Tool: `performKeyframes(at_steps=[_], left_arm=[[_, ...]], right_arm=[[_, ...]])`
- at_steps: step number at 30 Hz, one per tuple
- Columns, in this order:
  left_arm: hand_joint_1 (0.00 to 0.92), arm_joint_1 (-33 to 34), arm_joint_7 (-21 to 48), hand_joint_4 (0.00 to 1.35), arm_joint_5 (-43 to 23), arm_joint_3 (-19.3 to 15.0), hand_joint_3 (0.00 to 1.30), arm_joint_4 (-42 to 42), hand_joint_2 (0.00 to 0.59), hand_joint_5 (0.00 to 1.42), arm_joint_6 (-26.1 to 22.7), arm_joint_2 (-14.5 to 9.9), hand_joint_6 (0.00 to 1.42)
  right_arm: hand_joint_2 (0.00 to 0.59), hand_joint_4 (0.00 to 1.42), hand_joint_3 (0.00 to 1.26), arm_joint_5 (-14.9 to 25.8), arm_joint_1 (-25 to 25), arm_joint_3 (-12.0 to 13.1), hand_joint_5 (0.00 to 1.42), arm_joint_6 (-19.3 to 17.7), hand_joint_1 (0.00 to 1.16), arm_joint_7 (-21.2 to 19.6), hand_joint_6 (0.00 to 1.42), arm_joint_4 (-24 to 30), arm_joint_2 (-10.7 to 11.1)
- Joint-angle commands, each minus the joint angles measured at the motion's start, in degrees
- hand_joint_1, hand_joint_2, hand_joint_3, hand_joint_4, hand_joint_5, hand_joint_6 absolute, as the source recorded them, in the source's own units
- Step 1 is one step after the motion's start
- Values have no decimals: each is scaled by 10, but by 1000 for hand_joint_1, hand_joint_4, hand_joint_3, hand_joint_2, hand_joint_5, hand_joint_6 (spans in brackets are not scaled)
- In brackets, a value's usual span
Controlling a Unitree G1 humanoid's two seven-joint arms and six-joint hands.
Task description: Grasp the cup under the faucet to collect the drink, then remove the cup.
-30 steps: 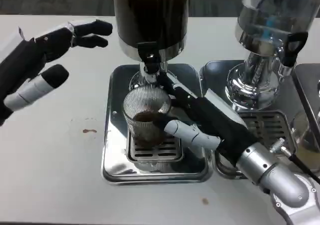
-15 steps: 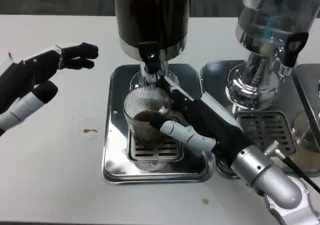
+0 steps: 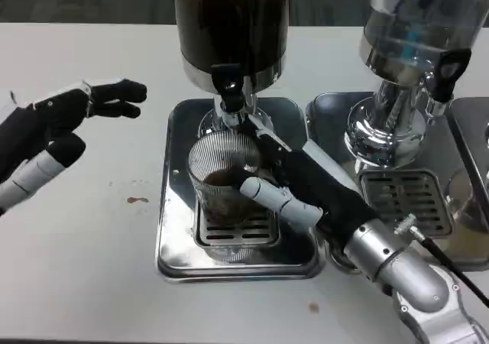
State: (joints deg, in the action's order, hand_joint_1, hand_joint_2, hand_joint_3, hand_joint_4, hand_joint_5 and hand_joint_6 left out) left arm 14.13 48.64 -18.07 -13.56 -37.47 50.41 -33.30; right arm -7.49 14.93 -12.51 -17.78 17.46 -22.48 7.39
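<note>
Head view: the right hand is wrapped around the ribbed glass cup, which sits on the drip tray directly under the dark dispenser's faucet, with brown drink in its lower part. Whether liquid is pouring is hard to tell from here. The sound play looks like a firm, level grip, then lifting straight off the grate before drawing away. Since half a second ago, that hand has shifted slightly at the cup, while the left hand, fingers spread and empty, has drifted slightly outward.
</note>
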Motion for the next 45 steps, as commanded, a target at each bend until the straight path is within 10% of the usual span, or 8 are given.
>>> performKeyframes(at_steps=[1, 45], left_arm=[[0, -7, -2, 250, 3, -4, 309, 1, 126, 297, 5, -9, 248], [0, -38, 0, 280, 1, -19, 371, 18, 150, 309, -2, -21, 263]], right_arm=[[139, 0, 0, -6, 19, -4, 0, -18, 223, 0, 64, -25, -2], [91, 0, 0, -56, 97, -27, 0, -84, 365, -28, 65, -179, -18]])
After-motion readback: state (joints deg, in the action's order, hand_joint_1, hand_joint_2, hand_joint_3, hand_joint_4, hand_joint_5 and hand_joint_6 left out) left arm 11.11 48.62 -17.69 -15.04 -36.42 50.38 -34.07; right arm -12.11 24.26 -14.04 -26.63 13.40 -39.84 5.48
